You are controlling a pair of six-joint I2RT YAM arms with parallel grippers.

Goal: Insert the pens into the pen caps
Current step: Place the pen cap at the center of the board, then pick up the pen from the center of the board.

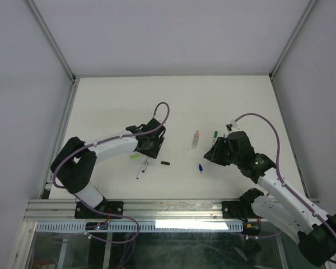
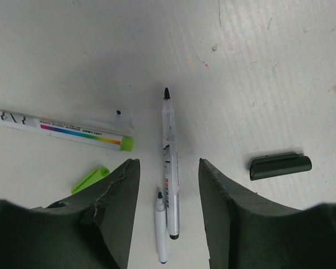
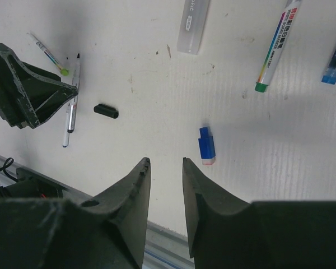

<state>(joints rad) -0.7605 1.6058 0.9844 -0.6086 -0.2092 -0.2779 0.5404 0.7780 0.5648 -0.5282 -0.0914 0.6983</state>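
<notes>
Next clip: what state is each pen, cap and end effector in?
Black pen: uncapped, lying flat.
Left end effector: open, straddling the black pen.
Right end effector: open, empty.
Black cap: lying loose.
Green cap: lying loose.
Blue cap: lying loose.

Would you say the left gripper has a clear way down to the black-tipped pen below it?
Probably yes: the left gripper is open astride the black-tipped pen, nothing lying over it, though a shorter pen beside it may get pinched too.

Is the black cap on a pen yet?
No, the black cap lies alone, well apart from the uncapped black-tipped pen.
</notes>
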